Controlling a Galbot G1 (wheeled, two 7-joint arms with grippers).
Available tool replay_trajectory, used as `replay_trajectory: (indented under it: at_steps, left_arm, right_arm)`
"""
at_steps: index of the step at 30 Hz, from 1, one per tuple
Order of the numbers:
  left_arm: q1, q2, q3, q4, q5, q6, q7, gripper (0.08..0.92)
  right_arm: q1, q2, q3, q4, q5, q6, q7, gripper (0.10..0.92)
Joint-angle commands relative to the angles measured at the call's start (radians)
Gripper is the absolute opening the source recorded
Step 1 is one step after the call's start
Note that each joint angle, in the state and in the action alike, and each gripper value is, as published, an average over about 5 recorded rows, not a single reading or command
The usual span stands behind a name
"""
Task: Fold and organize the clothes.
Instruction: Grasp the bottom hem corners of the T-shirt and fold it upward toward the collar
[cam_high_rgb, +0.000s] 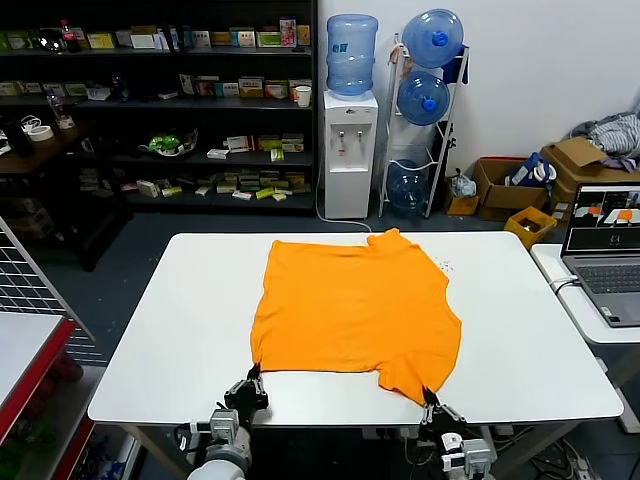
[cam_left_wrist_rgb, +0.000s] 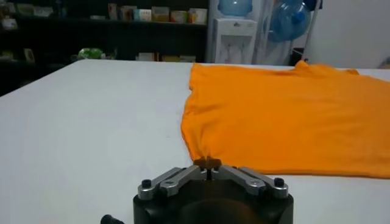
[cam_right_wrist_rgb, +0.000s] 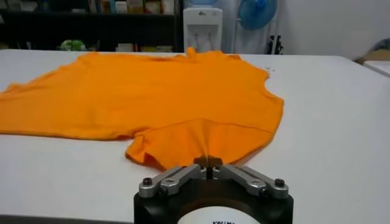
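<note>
Both of my grippers sit at the near edge of the white table (cam_high_rgb: 180, 330). My left gripper (cam_high_rgb: 254, 371) is pinched tight on the near left corner of the orange T-shirt (cam_high_rgb: 350, 305). My right gripper (cam_high_rgb: 428, 396) is clamped on the near right corner, cloth bunched between its fingers. Shirt lies spread plain side up across the table's middle, collar toward the right.

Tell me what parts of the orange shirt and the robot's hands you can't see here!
- T-shirt underside: hidden against the table in every view.
- Pinched cloth: covered by the shut left gripper and right gripper.
- Both arms: cut off at the head view's bottom edge.
</note>
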Motion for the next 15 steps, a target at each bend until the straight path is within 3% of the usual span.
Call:
replay_trajectory:
  at_steps: [1, 9, 15]
  left_arm:
    - [0.209, 0.067, 0.052, -0.199, -0.003, 0.004, -0.031, 0.096]
    - [0.374, 0.091, 0.057, -0.297, 0.068, -0.036, -0.034, 0.096]
    - [0.379, 0.085, 0.054, -0.322, 0.072, -0.05, -0.031, 0.096]
  right_arm:
    - [-0.155, -0.063, 0.003, 0.131, 0.019, 0.006, 0.03, 0.125]
    - [-0.313, -0.079, 0.008, 0.203, -0.003, 0.047, 0.071, 0.125]
    - [-0.325, -0.068, 0.015, 0.225, -0.004, 0.111, 0.085, 0.125]
